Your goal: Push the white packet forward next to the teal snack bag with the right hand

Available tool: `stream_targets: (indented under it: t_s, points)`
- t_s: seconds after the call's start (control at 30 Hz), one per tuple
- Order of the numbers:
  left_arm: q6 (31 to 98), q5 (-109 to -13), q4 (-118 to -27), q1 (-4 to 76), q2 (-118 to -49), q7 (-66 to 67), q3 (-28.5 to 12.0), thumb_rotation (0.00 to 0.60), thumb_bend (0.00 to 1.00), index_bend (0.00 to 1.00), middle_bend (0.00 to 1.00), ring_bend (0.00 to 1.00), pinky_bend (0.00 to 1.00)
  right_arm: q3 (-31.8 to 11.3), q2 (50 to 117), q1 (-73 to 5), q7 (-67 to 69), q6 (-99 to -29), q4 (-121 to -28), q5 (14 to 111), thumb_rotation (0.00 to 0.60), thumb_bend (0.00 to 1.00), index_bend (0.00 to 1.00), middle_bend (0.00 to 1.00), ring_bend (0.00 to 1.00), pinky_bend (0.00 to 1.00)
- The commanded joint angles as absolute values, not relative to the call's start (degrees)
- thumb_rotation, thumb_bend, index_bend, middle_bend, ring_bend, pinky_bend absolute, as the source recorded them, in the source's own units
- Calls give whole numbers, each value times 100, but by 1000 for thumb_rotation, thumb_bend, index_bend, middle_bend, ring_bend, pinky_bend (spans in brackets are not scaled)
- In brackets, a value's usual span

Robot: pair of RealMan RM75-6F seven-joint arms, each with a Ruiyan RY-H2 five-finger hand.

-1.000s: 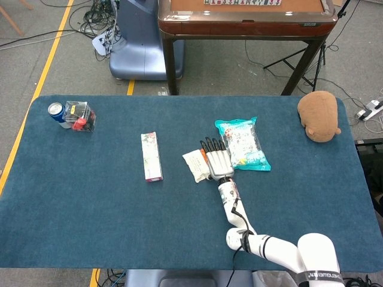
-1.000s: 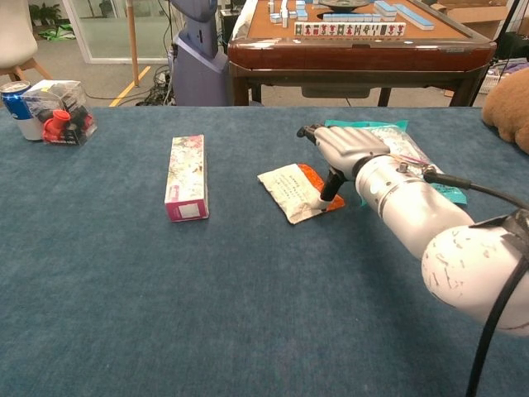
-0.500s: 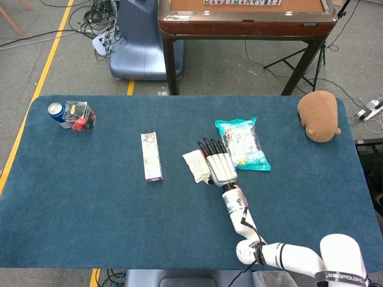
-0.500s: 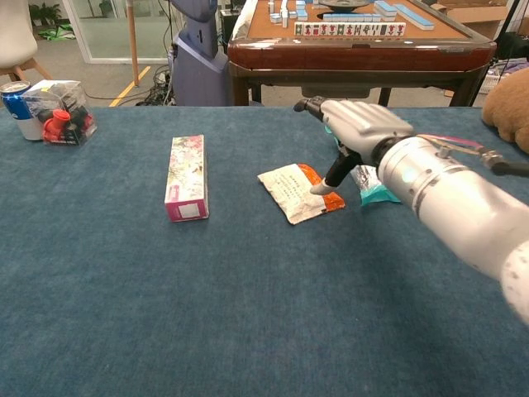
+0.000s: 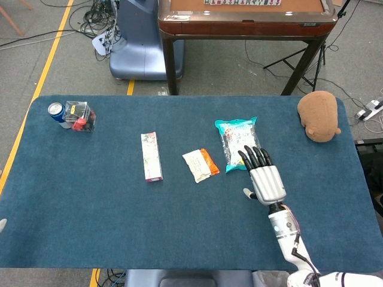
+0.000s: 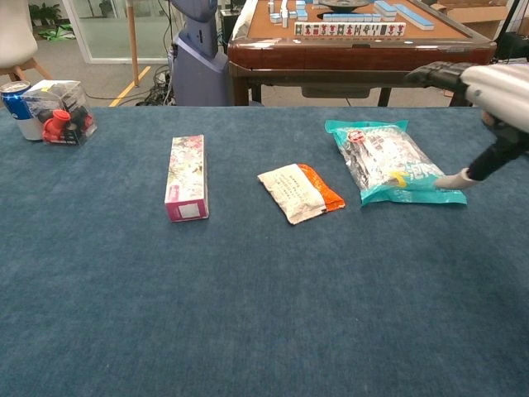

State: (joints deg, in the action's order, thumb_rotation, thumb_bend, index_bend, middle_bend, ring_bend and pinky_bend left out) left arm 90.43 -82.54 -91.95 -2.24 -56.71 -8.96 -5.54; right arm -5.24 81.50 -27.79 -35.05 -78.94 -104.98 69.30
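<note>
While the white packet (image 5: 200,165) lies just beside the teal snack bag (image 5: 238,143), the right hand (image 5: 263,177) hovers empty, fingers extended; the push looks finished, so retreating seems next.

We see matt blue cloth on the bench (image 5: 90,197), glossy plastic on the teal snack bag (image 5: 238,144), and fuzzy plush on the brown toy (image 5: 318,116).

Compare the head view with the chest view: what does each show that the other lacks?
Only the head view shows the whole right hand, fingers spread, holding nothing, over the teal bag's near right corner. Only the chest view shows more than one row of mahjong tiles on the brown table behind. Both show the white packet lying apart from the teal bag, the pink box and the can.
</note>
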Motion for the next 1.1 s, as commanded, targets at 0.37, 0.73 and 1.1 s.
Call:
stream_targets:
  t_s: [0.37, 0.73, 1.1]
  points:
    - [9478, -8824, -9267, -219, -5767, -733, -461, 600, 203, 296, 306, 212, 414, 352, 6572, -1374, -2286, -9035, -10922, 8016, 600, 0, 80, 26, 0, 83]
    - [9460, -8979, -9315, -149, -5890, -387, -386, 600, 203, 294, 305, 212, 414, 481, 6082, -646, -1025, -9437, -10613, 8283, 600, 0, 80, 26, 0, 83]
    - [9340, -9168, -9390, -30, -5971, -246, -289, 600, 203, 293, 305, 211, 414, 263, 5725, -349, -399, -9598, -10586, 8463, 600, 0, 80, 27, 0, 83]
